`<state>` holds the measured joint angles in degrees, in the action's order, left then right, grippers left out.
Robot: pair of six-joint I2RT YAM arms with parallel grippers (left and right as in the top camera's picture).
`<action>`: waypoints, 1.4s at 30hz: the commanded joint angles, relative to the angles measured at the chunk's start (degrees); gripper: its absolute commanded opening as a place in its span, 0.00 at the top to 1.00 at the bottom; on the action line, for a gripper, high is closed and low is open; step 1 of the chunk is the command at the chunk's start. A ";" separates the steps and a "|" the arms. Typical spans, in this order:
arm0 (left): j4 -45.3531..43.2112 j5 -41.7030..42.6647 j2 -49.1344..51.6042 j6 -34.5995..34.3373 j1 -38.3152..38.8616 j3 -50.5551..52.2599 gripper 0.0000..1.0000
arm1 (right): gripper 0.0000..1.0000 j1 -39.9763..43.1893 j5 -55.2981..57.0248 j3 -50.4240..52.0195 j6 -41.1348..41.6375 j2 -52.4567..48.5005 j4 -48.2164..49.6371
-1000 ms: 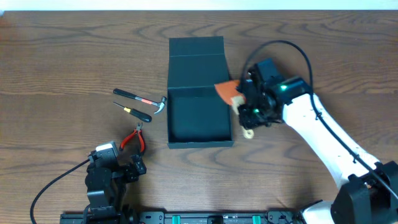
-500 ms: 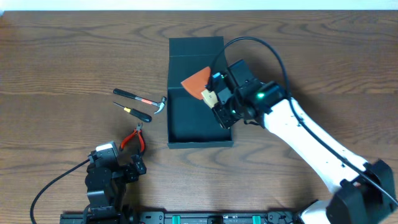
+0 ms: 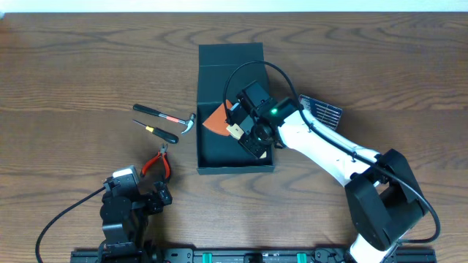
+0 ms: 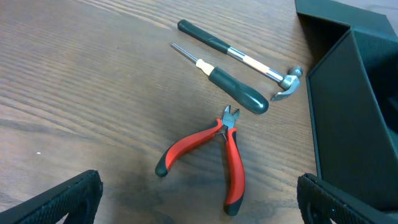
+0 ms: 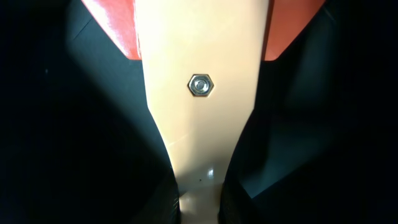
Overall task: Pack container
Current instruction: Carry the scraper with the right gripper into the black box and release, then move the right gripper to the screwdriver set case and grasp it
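Note:
The container [image 3: 234, 169] is a dark teal-black open box at the table's middle, its flap lid [image 3: 230, 57] lying flat behind it. My right gripper [image 3: 245, 131] hangs over the box's inside, shut on a scraper with a beige handle [image 5: 199, 124] and an orange blade [image 3: 216, 119]. The blade points to the box's left wall. In the right wrist view the gripper [image 5: 199, 208] clamps the handle's narrow end, with the dark box all round. My left gripper [image 3: 135, 196] is open and empty near the front edge, and also shows in the left wrist view [image 4: 199, 211].
Left of the box lie a hammer [image 3: 164, 115], a dark-handled screwdriver [image 3: 161, 132] and red-handled pliers [image 3: 157, 162]. The left wrist view shows the pliers [image 4: 231, 162], the screwdriver [image 4: 233, 90], the hammer [image 4: 249, 59] and the box wall [image 4: 354, 106]. A small flat striped packet [image 3: 319, 111] lies right of the box.
My right gripper has carried the scraper leftward from beside the box's right wall to over its inside. The striped packet to the right is now uncovered. The left arm has not moved.

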<state>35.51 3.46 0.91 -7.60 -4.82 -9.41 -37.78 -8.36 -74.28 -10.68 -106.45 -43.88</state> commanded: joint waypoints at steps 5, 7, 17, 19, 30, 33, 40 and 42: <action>-0.22 -0.09 -0.26 0.48 0.07 0.50 0.01 | 0.81 -0.94 2.56 -1.07 -3.85 -1.57 -0.55; -0.22 -0.09 -0.26 0.48 0.07 0.50 0.01 | 0.80 -0.96 2.54 -1.05 -4.26 -2.14 -0.90; -0.22 -0.11 -0.26 0.50 0.07 0.50 0.01 | 0.53 -1.22 2.54 -1.05 -4.20 -3.17 -0.66; -0.22 -0.09 -0.26 0.48 0.07 0.50 0.01 | 0.51 -1.29 2.54 -1.05 -4.17 -3.17 -0.63; -0.22 -0.09 -0.26 0.48 0.07 0.50 0.02 | 0.43 -1.31 2.12 -7.72 2.29 0.33 -0.76; -0.20 -0.09 -0.26 0.48 0.07 0.50 0.01 | 0.29 -1.20 2.97 -11.74 2.27 3.80 -2.38; -0.22 -0.11 -0.26 0.50 0.07 0.50 0.01 | 0.01 0.87 27.23 -14.32 2.29 14.75 -4.22; -0.22 -0.09 -0.26 0.48 0.07 0.50 0.02 | 0.01 2.29 33.40 -14.32 1.60 17.42 -5.84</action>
<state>35.51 3.46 0.91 -7.60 -4.82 -9.41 -37.52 10.35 -88.07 -9.21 -91.96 -48.45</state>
